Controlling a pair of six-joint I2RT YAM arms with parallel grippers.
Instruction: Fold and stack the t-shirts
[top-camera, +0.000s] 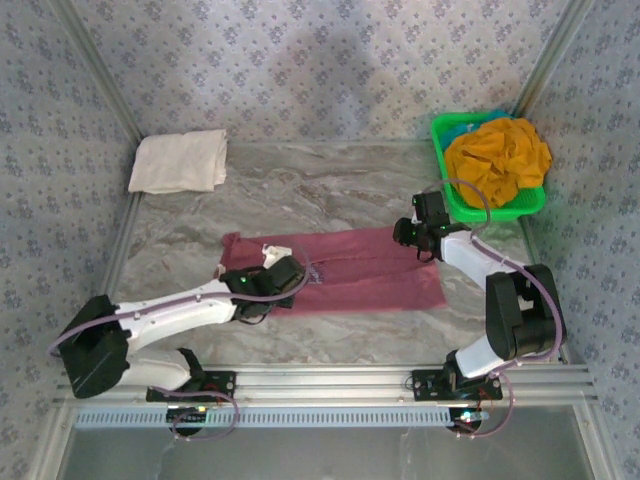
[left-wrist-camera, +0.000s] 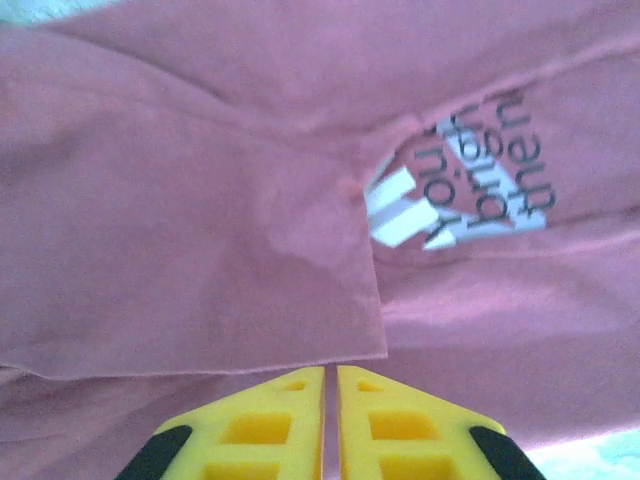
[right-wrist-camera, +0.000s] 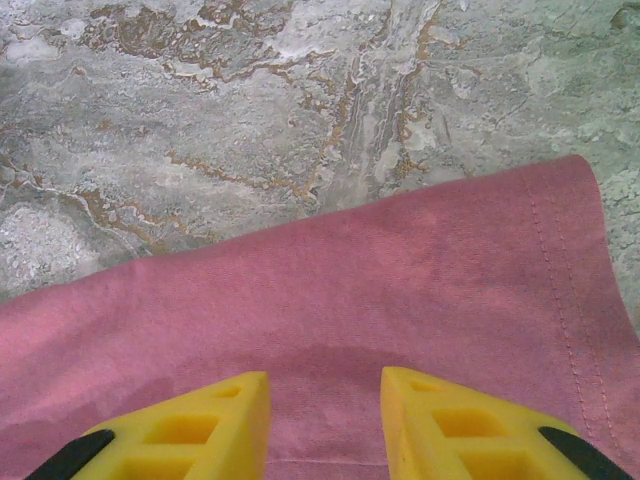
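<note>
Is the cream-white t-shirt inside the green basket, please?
No, the cream-white t-shirt lies far left on the table; the green basket holds an orange t-shirt.

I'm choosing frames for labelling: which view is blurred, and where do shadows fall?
Left wrist: the maroon t-shirt is soft all over, its print smeared. Right wrist: the marble table is crisp; a faint shadow darkens the shirt ahead of the right pincer. Top external: even light, no glare.

left tool (left-wrist-camera: 330, 378) jaws together, arm stretched low, right tool (right-wrist-camera: 325, 380) jaws apart, elbow raised
</note>
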